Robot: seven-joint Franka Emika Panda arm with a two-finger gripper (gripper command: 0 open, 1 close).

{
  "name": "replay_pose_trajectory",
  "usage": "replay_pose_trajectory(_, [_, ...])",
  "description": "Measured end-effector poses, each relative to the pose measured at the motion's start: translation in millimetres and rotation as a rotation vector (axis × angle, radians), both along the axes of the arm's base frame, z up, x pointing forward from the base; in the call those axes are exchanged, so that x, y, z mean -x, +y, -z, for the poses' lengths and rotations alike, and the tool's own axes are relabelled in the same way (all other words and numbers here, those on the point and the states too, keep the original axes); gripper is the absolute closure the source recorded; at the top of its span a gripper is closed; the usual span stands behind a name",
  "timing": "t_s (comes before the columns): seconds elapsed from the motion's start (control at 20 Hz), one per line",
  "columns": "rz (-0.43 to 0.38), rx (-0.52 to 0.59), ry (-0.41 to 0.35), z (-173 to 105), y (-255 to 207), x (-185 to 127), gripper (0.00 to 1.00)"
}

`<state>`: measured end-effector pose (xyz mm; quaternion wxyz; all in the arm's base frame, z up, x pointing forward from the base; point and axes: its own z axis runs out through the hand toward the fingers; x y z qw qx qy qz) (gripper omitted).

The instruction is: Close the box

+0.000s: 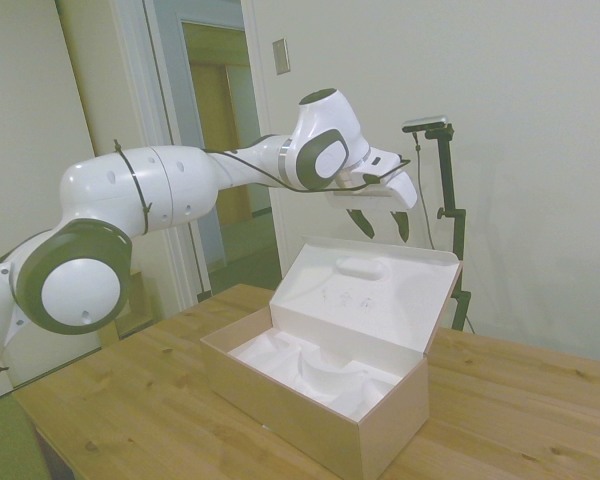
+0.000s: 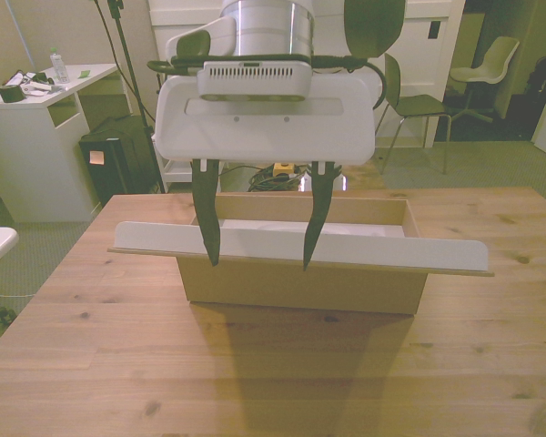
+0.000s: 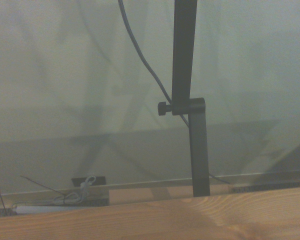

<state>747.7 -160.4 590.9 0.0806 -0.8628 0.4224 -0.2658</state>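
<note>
Box (image 1: 325, 400) on wooden table (image 1: 520, 410), mid-table, lid (image 1: 375, 290) open – standing up at far side in side view, white insert (image 1: 310, 365) exposed. Gripper (image 2: 259, 259) hovers above lid's top edge, 2 dark fingers (image 2: 207, 218) spread apart – nothing held

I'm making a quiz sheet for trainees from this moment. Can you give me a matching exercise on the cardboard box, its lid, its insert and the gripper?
Things:
1. pale tan cardboard box
2. hinged flap lid
3. molded white insert
4. white arm's two-finger gripper

States:
A. raised open
B. lies inside the box
C. stands on the wooden table
D. hovers above the lid's edge, fingers apart

Pairs: 1-C, 2-A, 3-B, 4-D
</note>
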Motion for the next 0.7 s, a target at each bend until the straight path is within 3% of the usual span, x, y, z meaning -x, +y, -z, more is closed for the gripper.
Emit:
replay_pose_trajectory(0.45, [0.003, 0.001, 0.074, 63, -12, -26, 0.00])
replay_pose_trajectory(0.55, [-0.003, -0.010, 0.083, 55, -8, -22, 0.00])
replay_pose_trajectory(0.7, [-0.007, -0.051, 0.113, 18, 5, 4, 0.00])
